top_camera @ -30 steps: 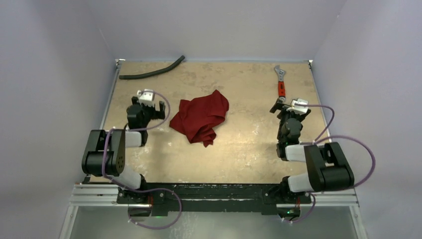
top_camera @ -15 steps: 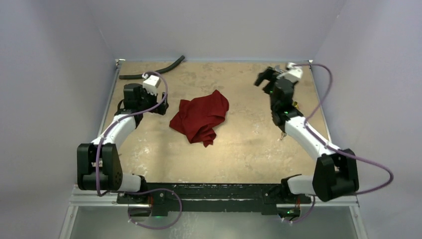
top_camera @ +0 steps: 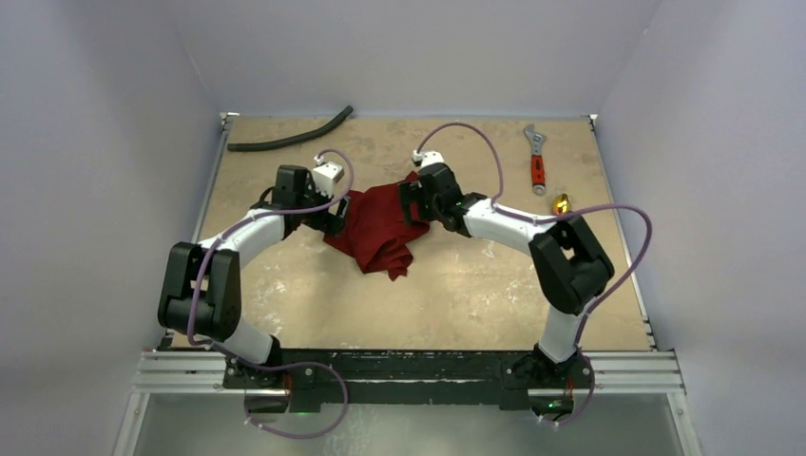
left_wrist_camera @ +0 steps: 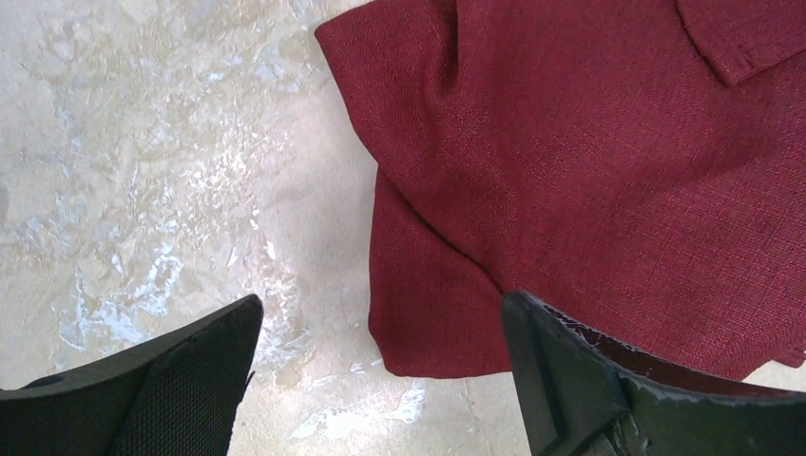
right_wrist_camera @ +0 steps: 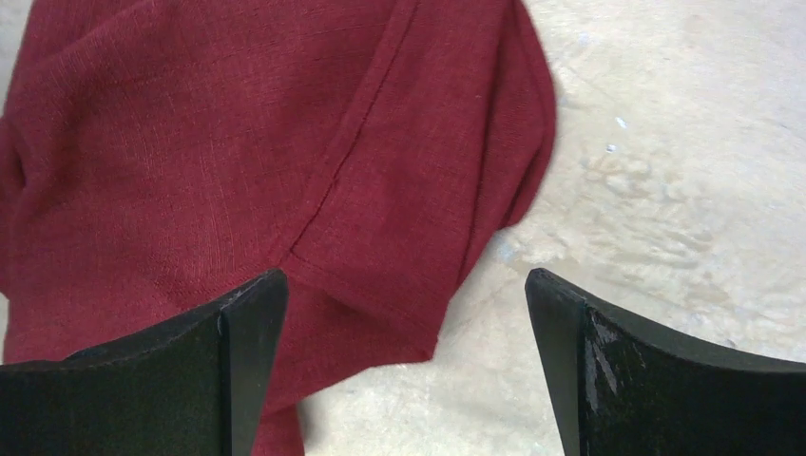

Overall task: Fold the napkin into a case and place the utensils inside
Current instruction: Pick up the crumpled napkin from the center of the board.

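The dark red napkin [top_camera: 380, 233] lies crumpled in the middle of the table, not folded into a case. My left gripper [top_camera: 336, 218] is at its left edge, open. In the left wrist view a corner of the napkin [left_wrist_camera: 447, 313] lies between the fingers [left_wrist_camera: 181, 380] without being pinched. My right gripper [top_camera: 412, 203] is at the cloth's far right edge, open, and straddles a hemmed corner of the napkin [right_wrist_camera: 380, 285]. One small gold utensil [top_camera: 561, 201] shows on the table to the right, just below the wrench.
A red-handled silver wrench [top_camera: 537, 161] lies at the back right. A black hose [top_camera: 290, 139] runs along the back left edge. Walls close off the table at the left, right and back.
Both arms have swung inward from the table's sides and come down at the napkin's left and right edges. The right arm has left the wrench area, and the gold utensil shows there now.
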